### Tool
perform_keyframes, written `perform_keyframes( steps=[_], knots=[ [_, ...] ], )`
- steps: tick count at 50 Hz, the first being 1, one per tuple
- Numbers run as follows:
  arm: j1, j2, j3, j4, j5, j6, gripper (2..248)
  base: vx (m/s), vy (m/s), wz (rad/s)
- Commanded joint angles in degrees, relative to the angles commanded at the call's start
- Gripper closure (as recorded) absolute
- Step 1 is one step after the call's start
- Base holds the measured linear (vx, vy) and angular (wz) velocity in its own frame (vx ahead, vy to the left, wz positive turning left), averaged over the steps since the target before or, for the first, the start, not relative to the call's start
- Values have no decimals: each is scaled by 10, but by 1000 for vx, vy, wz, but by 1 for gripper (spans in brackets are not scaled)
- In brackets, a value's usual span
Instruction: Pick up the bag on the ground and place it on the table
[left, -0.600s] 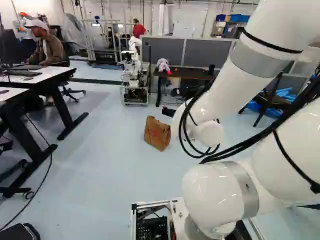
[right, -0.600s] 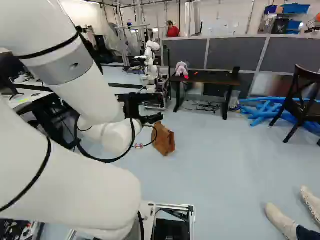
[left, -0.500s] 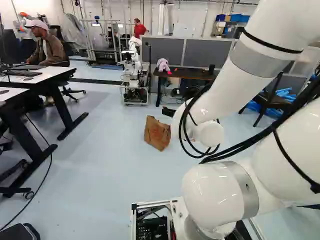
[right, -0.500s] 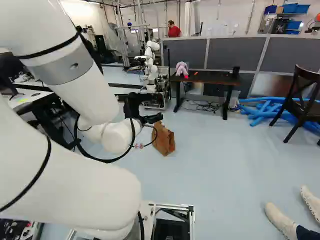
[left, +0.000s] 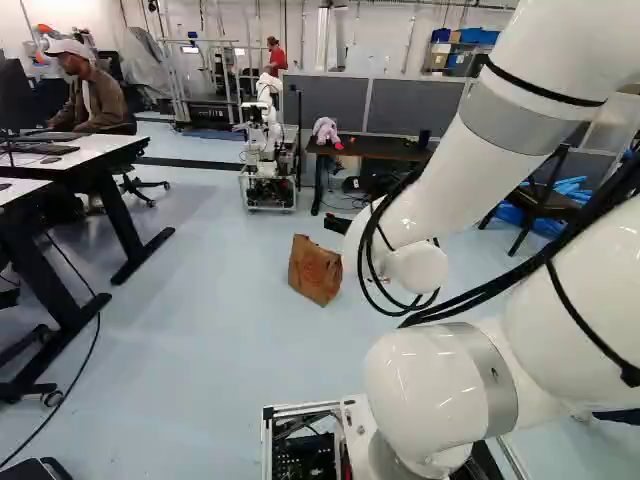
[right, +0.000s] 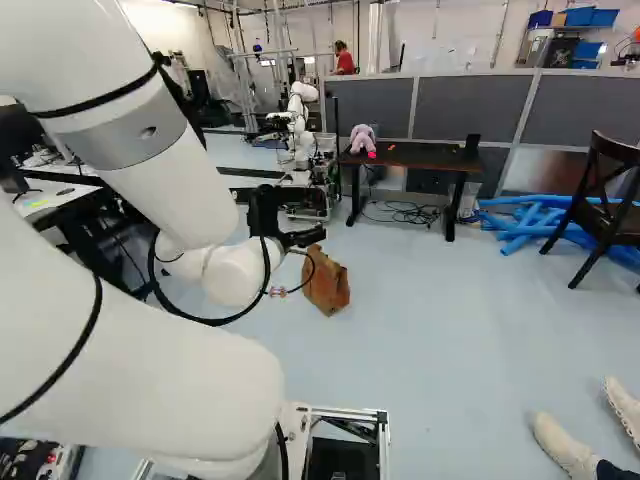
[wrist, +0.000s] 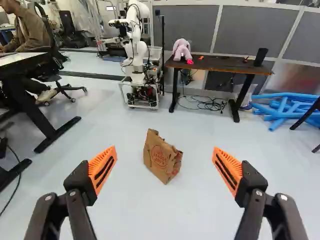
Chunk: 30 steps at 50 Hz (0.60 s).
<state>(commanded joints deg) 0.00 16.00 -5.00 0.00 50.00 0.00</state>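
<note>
"So, where is the brown paper bag (wrist: 159, 155)?"

"On the floor (wrist: 150, 210), ahead of the gripper (right: 305, 238) and apart from it."

"Are its jaws open?"

"Yes, wide open, with an orange pad (wrist: 103, 169) on each finger."

"And the dark table (wrist: 225, 64)?"

"It is past the bag, near the gray panels (wrist: 250, 31), with a pink toy (wrist: 181, 48) on top."

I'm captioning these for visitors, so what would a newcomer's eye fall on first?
Probably the large white robot arm, filling the right of the left base view. Next, the bright orange pads of the black gripper, spread apart in the wrist view, with the brown paper bag on the pale floor ahead of them.
</note>
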Motion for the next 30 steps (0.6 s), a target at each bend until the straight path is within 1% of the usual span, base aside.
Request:
perform_keyframes(
  steps=[30],
  knots=[
    [0, 0, 0, 0, 0, 0, 3, 116, -2, -12]
  ],
)
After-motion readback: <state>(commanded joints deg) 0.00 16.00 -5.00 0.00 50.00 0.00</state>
